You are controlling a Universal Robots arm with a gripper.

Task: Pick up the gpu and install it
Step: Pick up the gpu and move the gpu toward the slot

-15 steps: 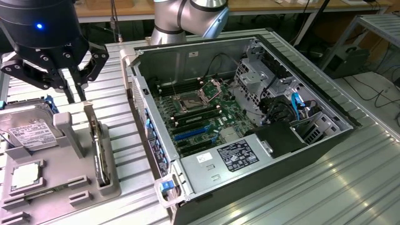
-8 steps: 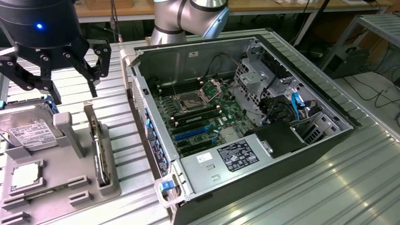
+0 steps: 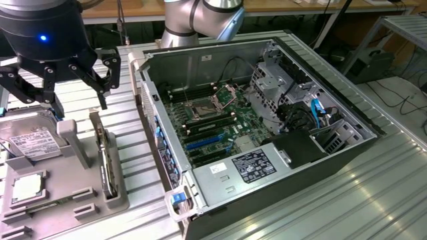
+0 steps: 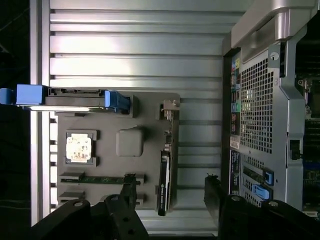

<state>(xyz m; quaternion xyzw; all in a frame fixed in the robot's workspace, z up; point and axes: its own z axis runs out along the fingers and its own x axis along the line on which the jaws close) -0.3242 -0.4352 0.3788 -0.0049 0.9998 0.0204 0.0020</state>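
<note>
Pick-up stage, approach phase. The gripper (image 4: 170, 178) hangs with its 2 fingers (image 4: 128, 192) spread wide and holding nothing, 1 on each side of the gpu (image 4: 164, 186) in the wrist view. The gpu stands on edge in a slot of the grey tray (image 3: 63, 187), at the side nearest the case (image 3: 193, 62), untouched and not yet installed. Beyond it on the tray lie the CPU (image 3: 28, 187) and the hard drive (image 3: 27, 137). In the exterior view the gripper (image 3: 63, 97) hovers well above the tray. Farther off, the blue board slots (image 3: 203, 142) in the open case look vacant. Judged need: a straight descent so the fingers close on the card's 2 flat faces, clear of the slot walls.
</note>
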